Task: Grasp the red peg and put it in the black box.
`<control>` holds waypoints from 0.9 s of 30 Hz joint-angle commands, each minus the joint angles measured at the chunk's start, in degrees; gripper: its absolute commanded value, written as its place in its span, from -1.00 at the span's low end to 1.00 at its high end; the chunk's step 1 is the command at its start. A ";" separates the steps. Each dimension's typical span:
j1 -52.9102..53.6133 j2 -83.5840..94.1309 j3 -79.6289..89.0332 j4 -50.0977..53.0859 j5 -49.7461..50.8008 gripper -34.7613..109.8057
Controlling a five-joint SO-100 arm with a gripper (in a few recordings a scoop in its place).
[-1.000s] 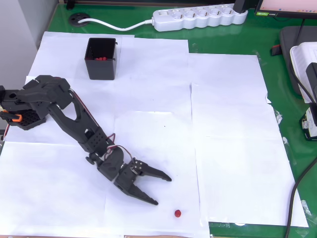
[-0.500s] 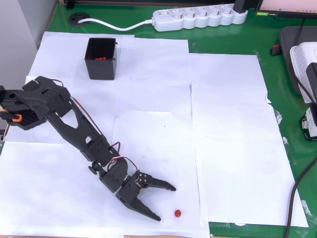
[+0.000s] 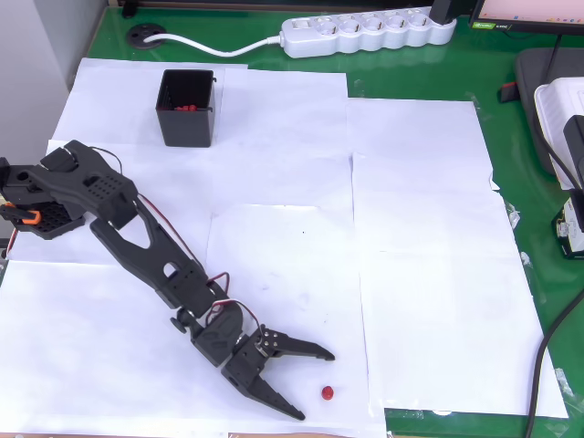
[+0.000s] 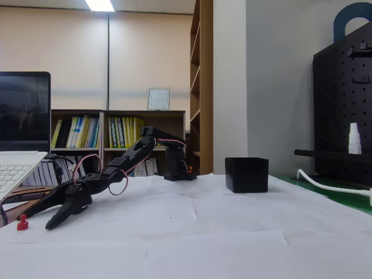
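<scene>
Green counter (image 3: pixel 429 73), overhead view, covered over most of its surface by overlapping white paper sheets (image 3: pixel 420 228). The black box serves as the reference landmark throughout.

Black arm (image 3: pixel 137 242): based at the left edge of the paper, below and left of the black box (image 3: pixel 187 108), and stretched diagonally away from the box toward the near edge of the sheets. In the fixed view the arm (image 4: pixel 125 163) slopes down from its base, which stands left of the box (image 4: pixel 247 174), to low over the paper.

White power strip (image 3: pixel 370 30): lies on the bare counter above and right of the box, its cable running off toward the upper left.

Black box: open-topped, upright on the paper near the upper left corner of the sheets; small red items show inside it in the overhead view.

Gripper (image 3: pixel 315 383): well apart from the box, at the far end of the arm. Its jaws are spread wide and hold nothing; they point toward the peg.

Red peg (image 3: pixel 328 393): rests on the paper, well apart from the box, just beyond the open jaws and not touching them. In the fixed view the peg (image 4: pixel 22 222) sits just left of the gripper (image 4: pixel 43 216).
</scene>
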 commanded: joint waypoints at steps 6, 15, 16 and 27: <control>0.97 5.27 7.38 1.58 -1.76 0.03; 0.26 5.98 5.98 -0.70 2.99 0.03; 0.26 5.98 5.54 -2.02 3.60 0.03; -0.97 3.16 3.16 3.96 1.49 0.03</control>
